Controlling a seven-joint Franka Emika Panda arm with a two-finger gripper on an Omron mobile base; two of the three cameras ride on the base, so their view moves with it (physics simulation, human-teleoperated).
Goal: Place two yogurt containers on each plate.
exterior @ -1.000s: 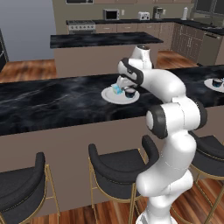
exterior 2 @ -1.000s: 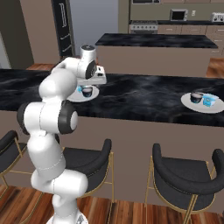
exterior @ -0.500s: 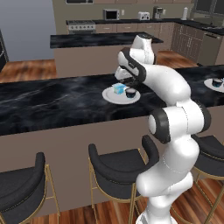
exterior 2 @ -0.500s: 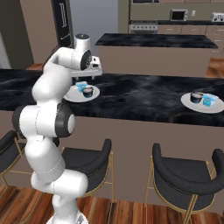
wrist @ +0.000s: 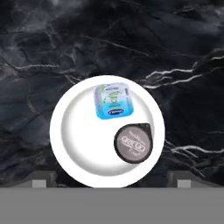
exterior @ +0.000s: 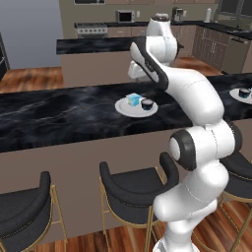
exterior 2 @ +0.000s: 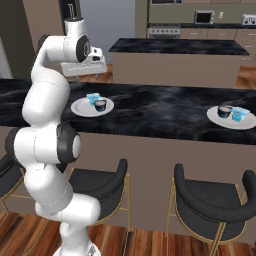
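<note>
Stools with dark seats and brass legs (exterior: pixel 135 189) are lining the lower part of both base views, standing in front of the long black marble counter (exterior: pixel 59 115), whose near edge is running across mid-frame. At the centre of the left base view a white plate (exterior: pixel 136 107) is sitting well inside that edge, carrying a light blue yogurt cup (exterior: pixel 133 99) and a dark yogurt cup (exterior: pixel 146 104) just beside each other; bare marble is stretching wide to its left and a shorter stretch to its right. In the hand view this plate is lying just below centre, the blue cup toward its upper middle and the dark one at its lower right, close together, with veined black stone showing all round the rim. The gripper (exterior 2: pixel 85 67) is hanging above and behind the plate, at upper left of the right base view, apart from both cups; its jaws are standing wide open and gripping nothing, the two tips (wrist: pixel 40 183) showing far apart at the bottom of the hand view. Toward the right of the right base view a second plate (exterior 2: pixel 245 123) is resting on the same counter with another dark cup (exterior 2: pixel 225 110) and another blue cup (exterior 2: pixel 238 114) on it, well apart from the first. Behind the counter a second island (exterior 2: pixel 177 46) is crossing the upper frame, with open wooden floor between the two, and a microwave (exterior: pixel 125 16) is sitting on the back run beyond
</note>
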